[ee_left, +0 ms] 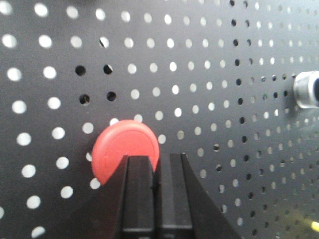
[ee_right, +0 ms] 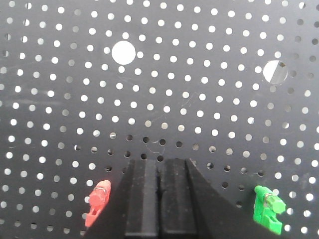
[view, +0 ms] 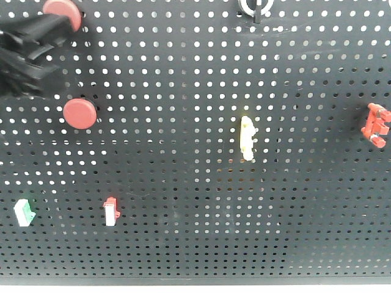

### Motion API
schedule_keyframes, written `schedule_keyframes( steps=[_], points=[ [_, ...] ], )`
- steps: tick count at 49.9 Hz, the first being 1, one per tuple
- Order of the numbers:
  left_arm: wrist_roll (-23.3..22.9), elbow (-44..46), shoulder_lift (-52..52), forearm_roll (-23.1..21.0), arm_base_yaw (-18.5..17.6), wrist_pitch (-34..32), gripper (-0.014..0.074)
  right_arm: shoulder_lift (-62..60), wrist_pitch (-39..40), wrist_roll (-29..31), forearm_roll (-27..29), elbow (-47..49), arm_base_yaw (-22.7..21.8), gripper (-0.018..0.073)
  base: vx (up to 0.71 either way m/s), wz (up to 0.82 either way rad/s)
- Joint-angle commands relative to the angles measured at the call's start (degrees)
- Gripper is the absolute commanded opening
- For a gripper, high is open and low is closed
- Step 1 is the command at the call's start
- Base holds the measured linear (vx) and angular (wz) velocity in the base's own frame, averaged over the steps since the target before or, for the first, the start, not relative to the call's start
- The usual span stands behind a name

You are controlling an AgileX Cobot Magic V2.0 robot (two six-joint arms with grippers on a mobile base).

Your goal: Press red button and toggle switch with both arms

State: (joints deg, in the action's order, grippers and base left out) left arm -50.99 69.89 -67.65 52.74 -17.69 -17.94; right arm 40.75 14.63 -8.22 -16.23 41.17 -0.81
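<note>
We count two red buttons: the upper red button (view: 60, 9) sits at our left tool (ee_left: 159, 162), fingers together; the lower red button (view: 80, 113) stands apart. Our right tool (ee_right: 160, 163) is also together. One toggle switch (view: 255, 6) tops the pegboard (view: 183, 73).

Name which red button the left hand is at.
The upper red button, top left of the pegboard: the left hand overlaps its edge. The lower red button sits clear below it.
</note>
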Motion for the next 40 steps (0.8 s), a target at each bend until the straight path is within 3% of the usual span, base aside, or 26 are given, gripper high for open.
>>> schedule_keyframes(
  steps=[1,23,40],
  points=[
    [-0.62,2.77,-0.55,-1.48,-0.15,0.28,0.0002,0.11,4.36,0.07,0.02,2.02,-0.38,0.0,0.0,0.0],
    [-0.62,4.98,-2.46,-1.48,-0.15,-0.84,0.0002,0.11,4.3,0.07,0.02,2.02,-0.38,0.0,0.0,0.0],
    [-0.52,-1.69,7.05,-1.19,-0.15,0.0,0.0002,0.11,4.29,0.07,0.02,2.02,-0.38,0.0,0.0,0.0]
  ],
)
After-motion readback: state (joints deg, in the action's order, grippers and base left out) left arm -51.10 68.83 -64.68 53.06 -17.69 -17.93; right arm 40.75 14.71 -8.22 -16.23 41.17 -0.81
